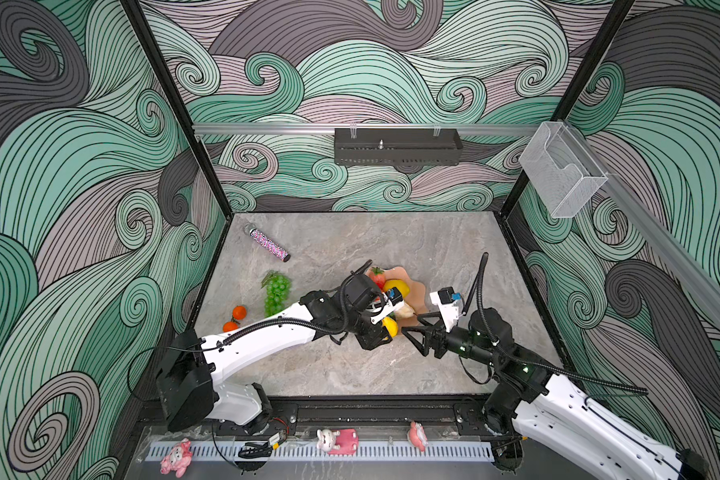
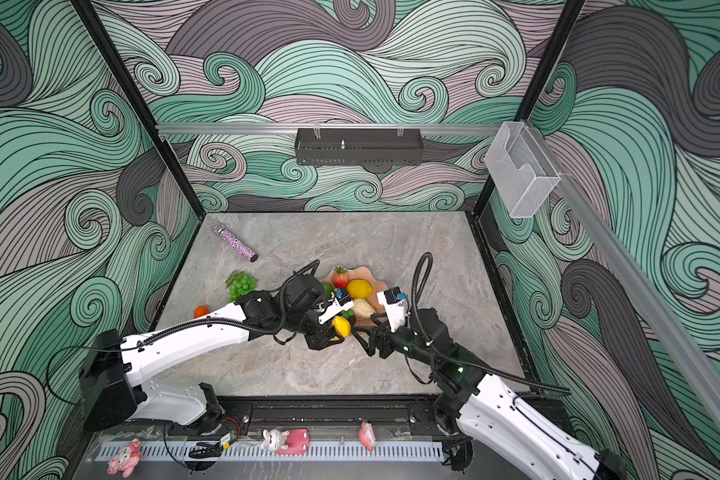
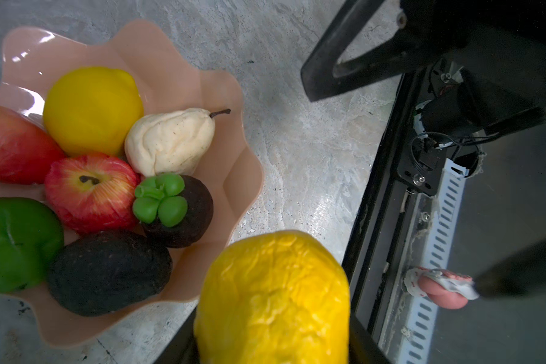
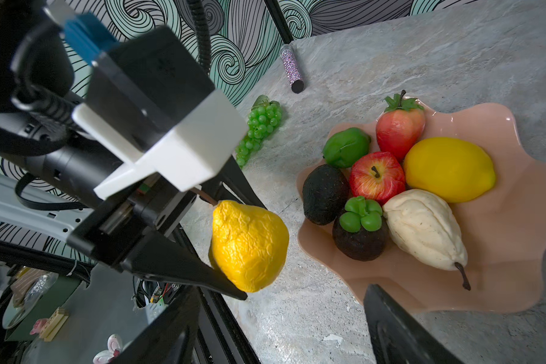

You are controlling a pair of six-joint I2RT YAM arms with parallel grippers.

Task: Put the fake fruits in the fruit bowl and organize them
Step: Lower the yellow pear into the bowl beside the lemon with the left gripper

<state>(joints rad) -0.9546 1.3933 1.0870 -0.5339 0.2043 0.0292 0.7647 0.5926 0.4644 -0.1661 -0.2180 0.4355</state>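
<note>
The grey stone table [image 1: 350, 365] filled the middle of both top views. Just right of its centre sat the fruit bowl [image 1: 420, 291]. The left gripper [image 1: 387, 331], at the bowl's lower-left rim, was clamped on a wrinkled yellow fruit [image 4: 249, 245] held just outside the bowl. The right gripper [image 1: 411, 325], below the bowl, had its jaws apart with nothing between them. The grape bunch [image 1: 277, 293] lay left of centre on the table, a sparkly tube [image 1: 269, 245] above it toward the upper left. Inside the bowl, crowded together, lay a lemon [image 4: 449, 168], cream pear [image 4: 424, 228], strawberry [image 4: 399, 129], apple [image 4: 377, 176], avocado [image 4: 325, 193], mangosteen [image 4: 360, 231] and lime [image 4: 345, 146]. Two oranges [image 1: 239, 311] sat at the table's lower left, below the bunch.
</note>
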